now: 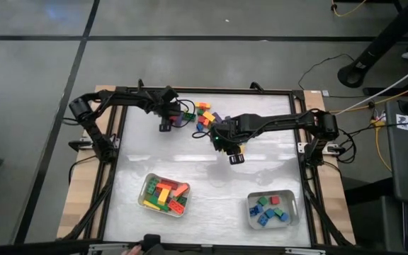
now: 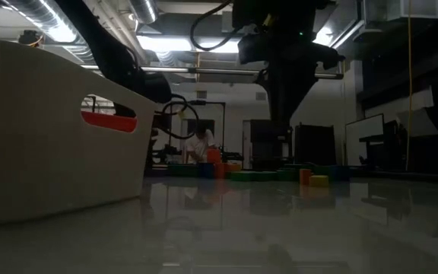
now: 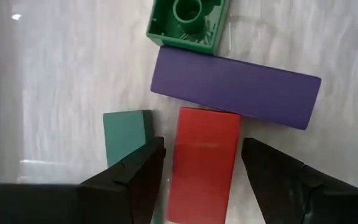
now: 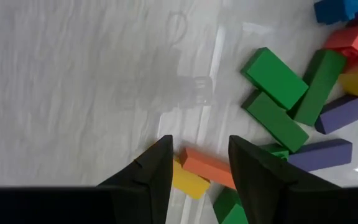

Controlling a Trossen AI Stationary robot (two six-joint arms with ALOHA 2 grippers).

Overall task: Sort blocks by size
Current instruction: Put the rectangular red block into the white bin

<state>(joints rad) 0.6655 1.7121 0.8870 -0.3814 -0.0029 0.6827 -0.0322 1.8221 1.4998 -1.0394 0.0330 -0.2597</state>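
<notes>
Halfway through, by the look of it: long blocks (image 1: 166, 194) filling the left tray (image 1: 147, 185), short ones in the right tray (image 1: 294, 212), loose pile (image 1: 205, 115) waiting mid-table. Left gripper (image 3: 201, 163) open, straddling a red brick (image 3: 202, 163); right gripper (image 4: 199, 163) parted over an orange brick (image 4: 207, 168), not clamped.

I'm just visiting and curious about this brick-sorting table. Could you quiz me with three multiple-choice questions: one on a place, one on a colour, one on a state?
1. Where is the unsorted pile?
A. far side of the table
B. inside a tray
C. on the floor

2. Which brick lies between the left end effector's fingers?
A. yellow
B. red
C. pink

3. The left end effector's fingers are:
A. shut empty
B. open around the brick
C. out of sight

Answers: A, the high view shows it beyond both trays; B, the red brick shows in the left wrist view; B, there are gaps on both sides.
</notes>
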